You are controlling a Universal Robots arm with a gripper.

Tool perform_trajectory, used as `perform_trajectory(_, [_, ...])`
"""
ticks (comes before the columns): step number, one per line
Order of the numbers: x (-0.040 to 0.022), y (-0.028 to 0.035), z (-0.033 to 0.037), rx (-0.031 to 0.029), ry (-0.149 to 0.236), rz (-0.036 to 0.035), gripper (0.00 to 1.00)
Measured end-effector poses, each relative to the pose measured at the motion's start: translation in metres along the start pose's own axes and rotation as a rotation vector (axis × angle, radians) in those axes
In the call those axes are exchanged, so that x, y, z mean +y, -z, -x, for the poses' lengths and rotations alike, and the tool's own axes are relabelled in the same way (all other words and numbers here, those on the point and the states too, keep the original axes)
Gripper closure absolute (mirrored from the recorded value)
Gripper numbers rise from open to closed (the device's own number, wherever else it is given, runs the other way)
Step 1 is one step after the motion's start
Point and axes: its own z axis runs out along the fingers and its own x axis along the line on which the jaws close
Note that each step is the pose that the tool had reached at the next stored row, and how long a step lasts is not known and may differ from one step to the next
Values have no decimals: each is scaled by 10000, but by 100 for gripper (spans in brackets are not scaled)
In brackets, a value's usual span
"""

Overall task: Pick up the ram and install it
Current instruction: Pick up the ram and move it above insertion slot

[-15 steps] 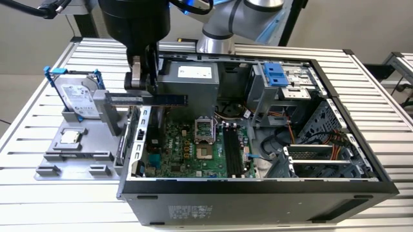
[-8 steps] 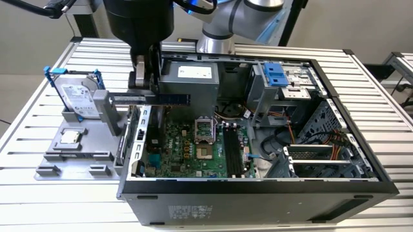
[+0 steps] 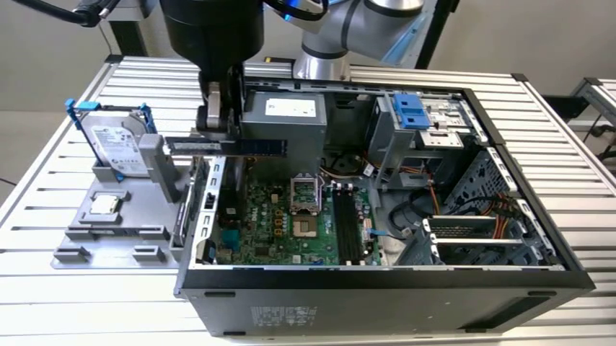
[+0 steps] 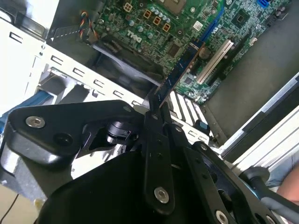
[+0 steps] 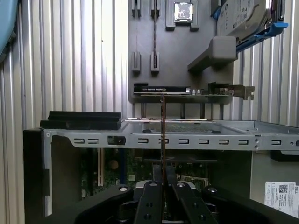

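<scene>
Ram [image 3: 262,146] pinched mid-length in the jaws, both ends sticking out free. Case [image 3: 385,303] wall edge sits just below the jaws, motherboard [image 3: 279,231] lying open farther down.

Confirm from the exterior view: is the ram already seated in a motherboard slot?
No, the ram is clamped in the gripper over the open case, well apart from the black slots.
</scene>
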Motion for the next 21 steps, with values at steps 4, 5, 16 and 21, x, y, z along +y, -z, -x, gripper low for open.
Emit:
perform_trajectory(4, [-8,-1,10,3,2,0,100])
perform_trajectory(5, [-9,-2,11,2,1,0,100])
perform_trajectory(16, [-42,-5,27,6,2,0,100])
perform_trajectory(21, [-76,-6,34,6,1,0,100])
